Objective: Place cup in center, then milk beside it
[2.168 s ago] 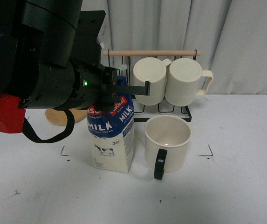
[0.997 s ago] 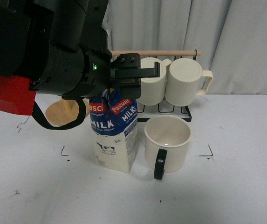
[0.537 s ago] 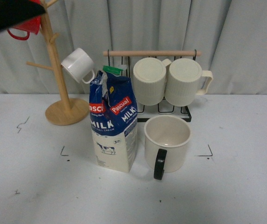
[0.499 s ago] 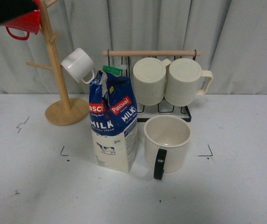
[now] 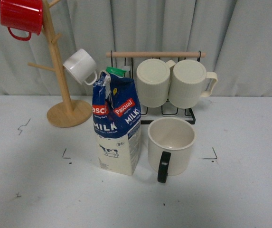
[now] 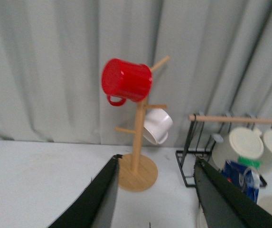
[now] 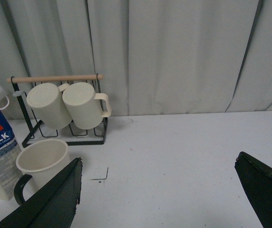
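A large, smooth cream-white mug with a black loop handle [image 5: 171, 146] stands upright on the matte white desk [image 5: 249, 190], its handle turned toward the camera. Touching or almost touching its side, at nine o'clock from it, stands the tall gable-top cardboard milk carton [image 5: 116, 127], dark blue above, cream below with a small cow drawing, a green cap on top. Both sit inside the centre patch marked by small black corner marks [image 5: 211, 155].

Behind them, at twelve o'clock, a black wire rack with a round wooden rail [image 5: 154, 54] holds two ribbed cream mugs [image 5: 173, 82] lying on their sides. At ten o'clock a pale wooden mug tree on a round base [image 5: 60, 71] carries a glossy red mug [image 5: 22, 16] and a small white cup [image 5: 81, 66].

The front view shows neither arm. The left wrist view shows the left claw [image 6: 157, 199] half open and empty, high above the desk, with the carton cut off at the edge. The right wrist view shows the right claw [image 7: 157, 199], wide apart and empty; only its dark finger edges are visible, and the carton is cropped there too.
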`<act>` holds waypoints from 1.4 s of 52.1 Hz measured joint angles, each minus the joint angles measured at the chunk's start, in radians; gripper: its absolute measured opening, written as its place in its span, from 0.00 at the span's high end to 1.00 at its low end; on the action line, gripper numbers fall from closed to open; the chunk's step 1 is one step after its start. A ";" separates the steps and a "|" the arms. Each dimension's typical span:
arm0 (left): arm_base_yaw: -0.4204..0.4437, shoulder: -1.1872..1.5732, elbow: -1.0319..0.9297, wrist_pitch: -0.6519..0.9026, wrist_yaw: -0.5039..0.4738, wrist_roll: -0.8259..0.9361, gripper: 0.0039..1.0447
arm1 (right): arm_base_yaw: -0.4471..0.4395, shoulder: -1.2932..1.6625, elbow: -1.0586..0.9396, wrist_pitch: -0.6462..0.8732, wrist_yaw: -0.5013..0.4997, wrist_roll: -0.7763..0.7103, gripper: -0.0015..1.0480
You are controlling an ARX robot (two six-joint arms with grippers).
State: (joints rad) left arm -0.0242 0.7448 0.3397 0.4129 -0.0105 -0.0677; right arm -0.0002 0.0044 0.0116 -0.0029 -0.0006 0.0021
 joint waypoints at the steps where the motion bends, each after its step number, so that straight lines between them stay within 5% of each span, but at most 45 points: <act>1: 0.011 -0.003 -0.013 0.001 0.005 0.012 0.60 | 0.000 0.000 0.000 0.000 0.000 0.000 0.06; 14: 0.023 -0.106 -0.130 0.022 0.010 0.048 0.99 | 0.000 0.000 0.000 0.000 0.002 0.000 0.06; 73: 0.024 -0.512 -0.329 -0.174 0.010 0.052 0.99 | 0.000 0.000 0.000 0.000 0.002 0.000 0.06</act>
State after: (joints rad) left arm -0.0002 0.2333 0.0109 0.2386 -0.0002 -0.0154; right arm -0.0002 0.0044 0.0116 -0.0032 0.0010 0.0021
